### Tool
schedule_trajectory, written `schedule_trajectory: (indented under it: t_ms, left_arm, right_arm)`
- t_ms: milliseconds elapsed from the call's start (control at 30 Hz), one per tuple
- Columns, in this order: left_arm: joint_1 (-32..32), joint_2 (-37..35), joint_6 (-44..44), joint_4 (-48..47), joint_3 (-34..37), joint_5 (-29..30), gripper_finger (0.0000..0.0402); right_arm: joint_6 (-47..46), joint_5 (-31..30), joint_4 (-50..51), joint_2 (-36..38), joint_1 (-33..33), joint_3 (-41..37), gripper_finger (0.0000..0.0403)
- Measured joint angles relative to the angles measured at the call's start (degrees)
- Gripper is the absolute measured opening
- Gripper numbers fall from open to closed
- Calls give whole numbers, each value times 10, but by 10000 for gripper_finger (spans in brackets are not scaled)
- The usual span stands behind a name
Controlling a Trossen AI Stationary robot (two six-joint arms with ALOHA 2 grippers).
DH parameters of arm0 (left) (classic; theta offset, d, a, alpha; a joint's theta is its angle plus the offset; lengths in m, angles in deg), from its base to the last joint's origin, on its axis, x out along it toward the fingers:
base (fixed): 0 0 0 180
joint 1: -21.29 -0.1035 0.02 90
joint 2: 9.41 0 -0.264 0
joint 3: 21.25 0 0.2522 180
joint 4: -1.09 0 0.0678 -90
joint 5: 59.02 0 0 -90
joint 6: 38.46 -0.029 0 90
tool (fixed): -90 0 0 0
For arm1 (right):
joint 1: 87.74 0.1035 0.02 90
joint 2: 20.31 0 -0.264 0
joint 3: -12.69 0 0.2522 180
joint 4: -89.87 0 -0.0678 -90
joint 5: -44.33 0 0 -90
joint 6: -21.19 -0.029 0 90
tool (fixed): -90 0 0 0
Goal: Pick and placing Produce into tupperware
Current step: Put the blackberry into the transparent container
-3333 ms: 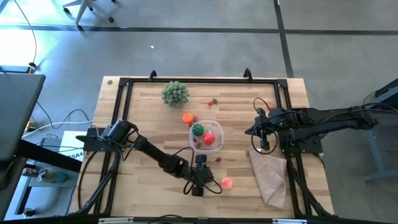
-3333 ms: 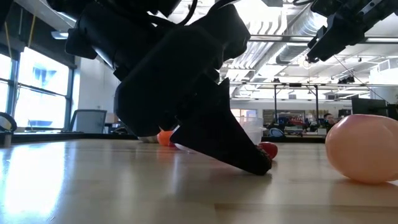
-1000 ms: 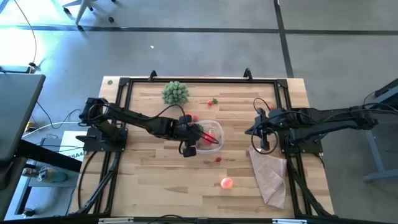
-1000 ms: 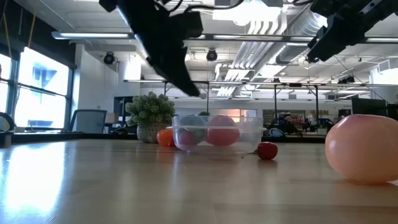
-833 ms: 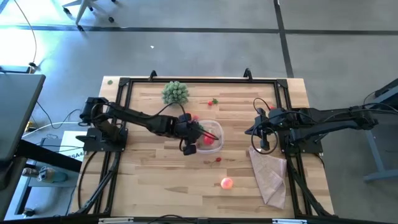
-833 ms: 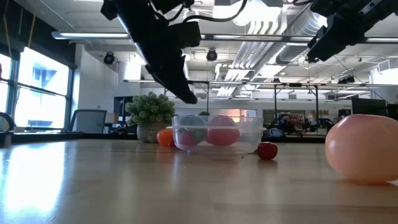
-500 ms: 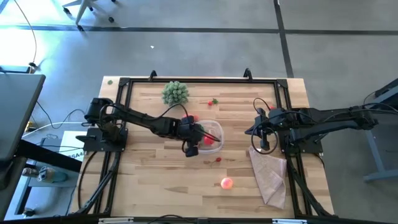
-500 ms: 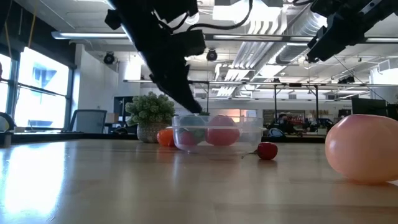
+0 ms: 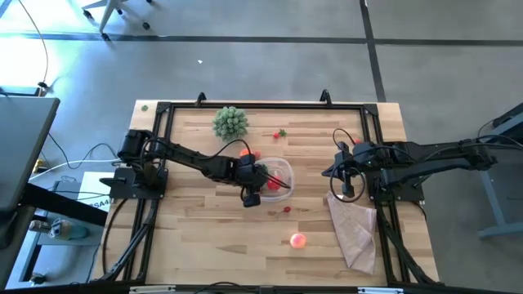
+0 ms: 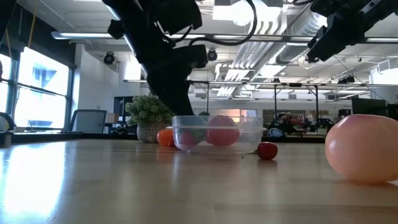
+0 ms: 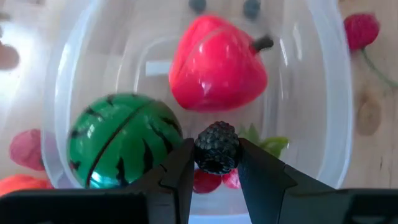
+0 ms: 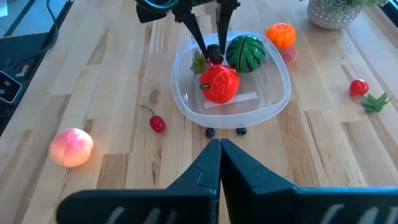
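Holding a blackberry [image 11: 216, 148] between its fingertips, the left gripper [image 11: 215, 163] sits over the tub [image 11: 59, 106], jaws clamped on the berry from both sides. The right wrist view shows the same: berry [image 12: 214, 54] pinched just above the tub's [image 12: 273, 102] contents.

In the tub: watermelon [image 11: 121, 146], red apple [image 11: 217, 63], a couple of small red pieces with green leaves under the gripper. All inside the rim.

Outside it on the table [image 9: 196, 229]:
- orange [image 12: 280, 34] and a pink piece just beside the tub, on the plant side
- cherry [image 12: 156, 123] near the tub, with stem
- peach [image 12: 71, 147] well apart, toward the near edge; large in the low view [image 10: 364, 147]
- two blueberries [image 12: 211, 132] just beside the rim
- small tomato [image 12: 358, 87] with a green leaf next to it, off toward the far side

Plant [image 9: 230, 122] at the far edge, cloth [image 9: 354, 229] by the right arm.

Diff vs. earlier: about three seconds back the left gripper was down at the near side of the table, by the peach. It has since swung to the tub, and over the last second it has eased further in over the rim. In the low view its dark body now hangs directly at the tub's [image 10: 249, 134] edge, where three seconds back it was lower and closer to the camera. Produce has not shifted.

Right gripper [image 12: 220, 146] is fully closed, empty, parked above the table near the cloth, unchanged in all frames.
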Motion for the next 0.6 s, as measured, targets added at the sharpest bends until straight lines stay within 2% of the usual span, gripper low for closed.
schedule_trajectory:
  t_ms: [600]
  left_arm:
    - [0,0,0,1,0,-12,104]
  right_arm:
    - [0,0,0,0,0,0,0]
